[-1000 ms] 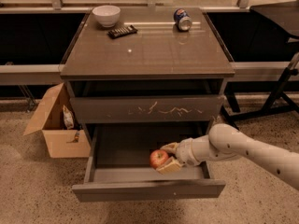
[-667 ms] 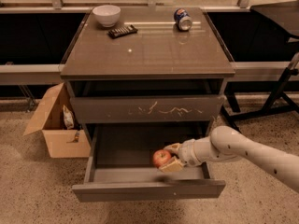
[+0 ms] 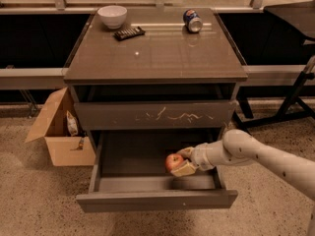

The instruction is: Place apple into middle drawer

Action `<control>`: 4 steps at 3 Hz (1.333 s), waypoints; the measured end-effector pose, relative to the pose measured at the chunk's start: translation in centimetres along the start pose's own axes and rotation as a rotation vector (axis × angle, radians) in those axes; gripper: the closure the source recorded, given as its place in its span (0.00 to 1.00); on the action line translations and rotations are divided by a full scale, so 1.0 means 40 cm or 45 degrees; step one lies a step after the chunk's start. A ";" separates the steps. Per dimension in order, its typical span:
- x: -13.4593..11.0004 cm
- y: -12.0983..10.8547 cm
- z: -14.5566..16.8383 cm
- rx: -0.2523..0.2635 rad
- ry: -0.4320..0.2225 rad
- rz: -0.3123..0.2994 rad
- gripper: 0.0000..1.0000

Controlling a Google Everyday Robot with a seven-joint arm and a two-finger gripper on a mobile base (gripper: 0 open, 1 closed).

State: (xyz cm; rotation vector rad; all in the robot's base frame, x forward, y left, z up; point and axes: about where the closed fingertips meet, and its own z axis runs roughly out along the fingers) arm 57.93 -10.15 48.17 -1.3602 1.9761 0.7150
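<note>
Jaws opening around the apple (image 3: pixel 172 161), one pale finger above it and one below, and the gripper (image 3: pixel 180 162) sits low and right of centre in the frame, reaching in from the right on the white arm (image 3: pixel 256 156).

Camera view: the middle drawer (image 3: pixel 156 200) is pulled wide open at the bottom of the cabinet (image 3: pixel 157 53), below the scratched drawer front (image 3: pixel 155 115). The apple is inside that open drawer, right of its middle and nearer the front panel than the back. Whether it touches the drawer floor, I cannot tell from here.

So the step in hand looks like the set-down, and it is nearly home. To do it well, let the fruit rest gently on the drawer floor and part the fingers only as much as needed. It is round, so a drop from height could send it rolling. Come out along the way the arm reaches in, up and to the right, clear of the drawer's right wall and the scratched front overhead.

Up top, a bowl (image 3: pixel 112 16) and a can (image 3: pixel 192 20) sit well apart from all this, as does the cardboard box (image 3: pixel 56 132) at the left.
</note>
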 end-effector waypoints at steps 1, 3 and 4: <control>0.019 -0.033 0.011 0.000 0.008 0.022 0.12; 0.038 -0.060 0.002 -0.003 -0.034 0.047 0.00; -0.001 -0.029 -0.059 0.008 -0.123 0.018 0.00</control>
